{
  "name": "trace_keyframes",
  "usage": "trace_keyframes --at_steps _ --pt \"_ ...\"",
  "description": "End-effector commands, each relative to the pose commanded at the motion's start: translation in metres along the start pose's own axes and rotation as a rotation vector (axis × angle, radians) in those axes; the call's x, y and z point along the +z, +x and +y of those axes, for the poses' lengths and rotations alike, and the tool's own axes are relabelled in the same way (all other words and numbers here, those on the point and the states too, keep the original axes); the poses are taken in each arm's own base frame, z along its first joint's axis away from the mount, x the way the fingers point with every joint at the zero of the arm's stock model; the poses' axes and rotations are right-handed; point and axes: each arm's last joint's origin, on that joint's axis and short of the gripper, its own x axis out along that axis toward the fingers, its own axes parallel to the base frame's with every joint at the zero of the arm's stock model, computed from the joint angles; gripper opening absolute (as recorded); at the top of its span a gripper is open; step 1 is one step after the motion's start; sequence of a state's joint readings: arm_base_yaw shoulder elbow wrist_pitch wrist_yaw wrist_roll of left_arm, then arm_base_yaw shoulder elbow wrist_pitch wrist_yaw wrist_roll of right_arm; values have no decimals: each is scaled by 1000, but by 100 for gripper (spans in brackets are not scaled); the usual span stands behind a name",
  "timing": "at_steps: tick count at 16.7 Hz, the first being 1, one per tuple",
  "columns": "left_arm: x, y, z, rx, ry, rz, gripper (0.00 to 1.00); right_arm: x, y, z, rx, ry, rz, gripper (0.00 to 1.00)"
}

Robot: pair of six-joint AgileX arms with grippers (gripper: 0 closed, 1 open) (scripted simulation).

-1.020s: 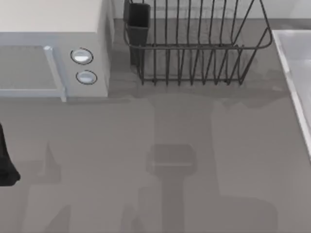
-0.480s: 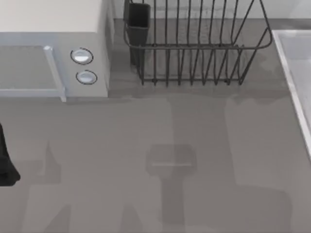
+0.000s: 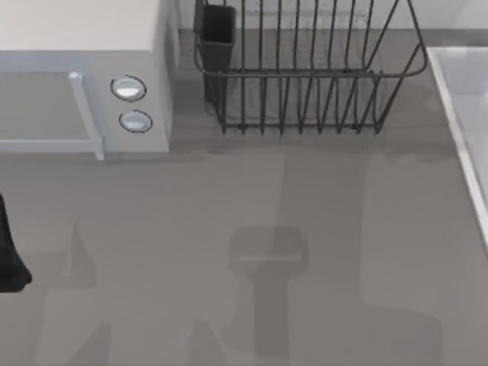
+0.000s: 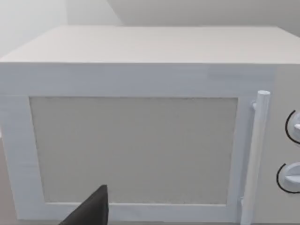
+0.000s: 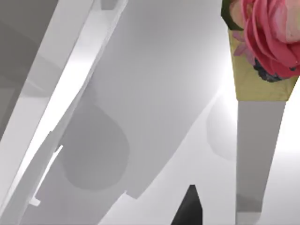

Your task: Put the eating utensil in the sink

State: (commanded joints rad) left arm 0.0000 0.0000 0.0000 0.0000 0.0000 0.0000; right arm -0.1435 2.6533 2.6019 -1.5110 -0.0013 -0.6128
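Sink (image 3: 465, 114) rim runs along the surface's right edge, so my right arm is likely the nearer one; its pincer (image 5: 187, 206) faces pale basin walls, fingers' state I cannot tell. Left pincer (image 4: 91, 211) sits parked facing the microwave (image 4: 140, 140). I can't find the eating utensil; perhaps it's in the dish rack (image 3: 305, 76).
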Motion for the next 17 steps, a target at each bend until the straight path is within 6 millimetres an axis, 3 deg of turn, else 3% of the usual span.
trace_keyframes --at_steps 3,9,17 --pt "0 0 0 0 0 0 100 -2 13 0 -2 2 -2 0" --pt "0 0 0 0 0 0 100 -3 15 0 -8 2 -11 0" --pt "0 0 0 0 0 0 100 -3 15 0 -8 2 -11 60"
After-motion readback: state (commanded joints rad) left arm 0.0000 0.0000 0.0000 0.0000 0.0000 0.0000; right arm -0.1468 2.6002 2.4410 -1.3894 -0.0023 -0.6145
